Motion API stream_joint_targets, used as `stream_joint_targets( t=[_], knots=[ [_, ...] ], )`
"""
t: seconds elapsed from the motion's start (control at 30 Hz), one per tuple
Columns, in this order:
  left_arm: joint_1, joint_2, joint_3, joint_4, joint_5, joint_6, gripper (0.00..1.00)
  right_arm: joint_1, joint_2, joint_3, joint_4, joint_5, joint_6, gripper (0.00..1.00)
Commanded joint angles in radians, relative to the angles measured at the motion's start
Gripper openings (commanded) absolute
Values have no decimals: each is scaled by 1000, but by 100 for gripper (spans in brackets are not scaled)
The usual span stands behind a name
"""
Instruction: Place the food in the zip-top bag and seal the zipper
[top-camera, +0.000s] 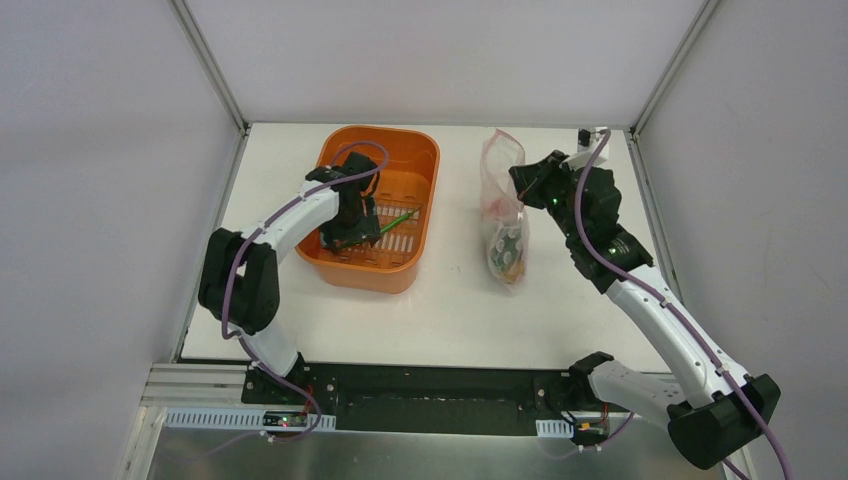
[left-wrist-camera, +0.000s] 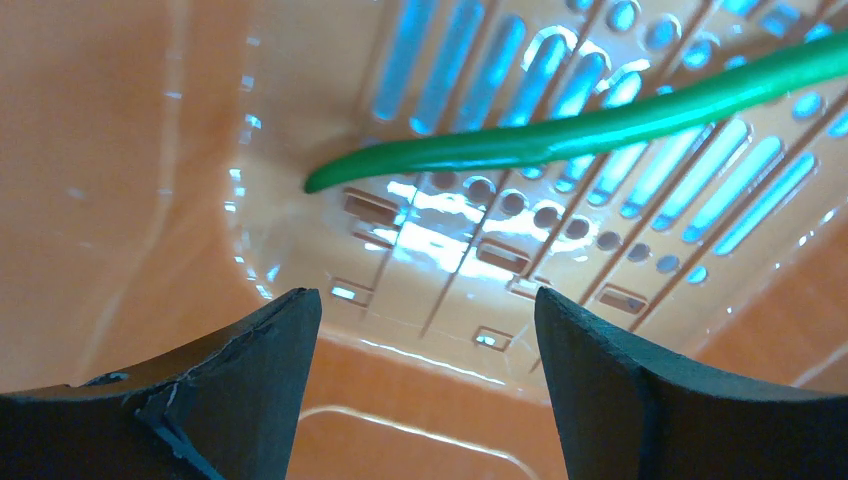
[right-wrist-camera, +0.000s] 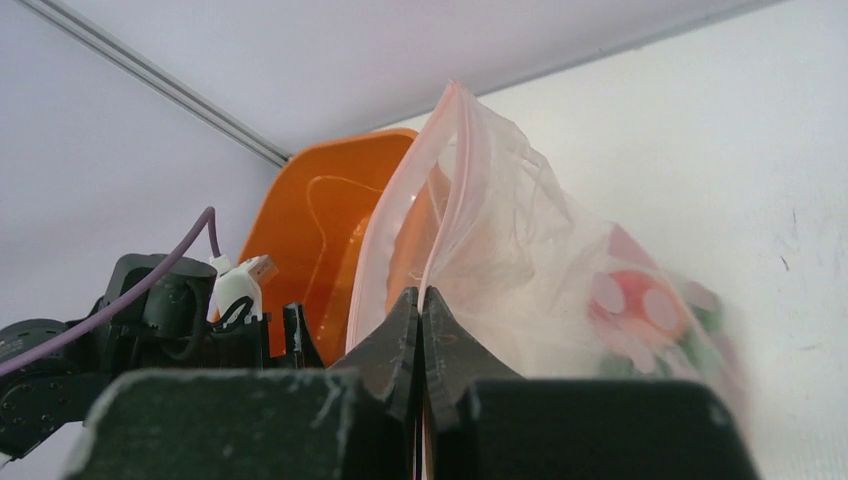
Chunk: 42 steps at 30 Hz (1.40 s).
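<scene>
A long slim green chili (left-wrist-camera: 600, 125) lies on the slotted floor of the orange tub (top-camera: 415, 165); it shows in the top view too (top-camera: 398, 221). My left gripper (left-wrist-camera: 425, 320) hangs inside the tub, open and empty, a short way short of the chili's tip. The clear dotted zip-top bag (top-camera: 503, 205) hangs from my right gripper to the tub's right, with red, orange and green food (top-camera: 508, 250) in its bottom. My right gripper (right-wrist-camera: 420, 305) is shut on the bag's mouth edge, pinching the pink zipper (right-wrist-camera: 448, 190), which runs upward from the jaws.
The orange tub (right-wrist-camera: 330, 230) stands just left of the bag. White enclosure walls and metal frame posts (top-camera: 215, 70) close in the table on three sides. The small white and black thing at the back right corner is the camera on my right wrist.
</scene>
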Motion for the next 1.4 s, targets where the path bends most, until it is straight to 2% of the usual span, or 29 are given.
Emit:
stream_joint_targets(
  t=[0.0, 0.1, 0.23, 0.37, 0.57, 0.73, 0.87, 0.97, 1.1, 1.23, 1.37],
  knots=[
    [16, -77, -17, 0, -85, 27, 81, -21, -1, 78, 43, -80, -23, 0],
    [25, -68, 43, 19, -61, 43, 81, -25, -1, 64, 44, -94, -17, 0],
    [22, -10, 145, 63, 89, 142, 78, -27, -5, 46, 44, -93, 1, 0],
    [22, 52, 187, 118, 220, 226, 77, -30, -6, 36, 38, -78, 4, 0],
    [19, 143, 192, 156, 298, 290, 76, -37, 0, 36, 27, -51, 11, 0],
    [4, 159, 163, 204, 270, 335, 76, -45, 25, 66, -45, 3, 21, 0],
    [-22, 195, 163, 217, 160, 365, 74, -51, 43, 75, -73, 9, 18, 0],
    [-27, 212, 156, 210, 122, 368, 62, -54, 64, 95, -101, 17, 14, 0],
    [-48, 228, 147, 173, 56, 385, 60, -58, 88, 111, -110, 20, 14, 0],
    [-51, 225, 134, 167, 53, 372, 51, -58, 102, 117, -107, 11, 18, 0],
    [-53, 230, 188, 102, 81, 372, 40, -58, 96, 111, -99, 7, 18, 0]
  ],
)
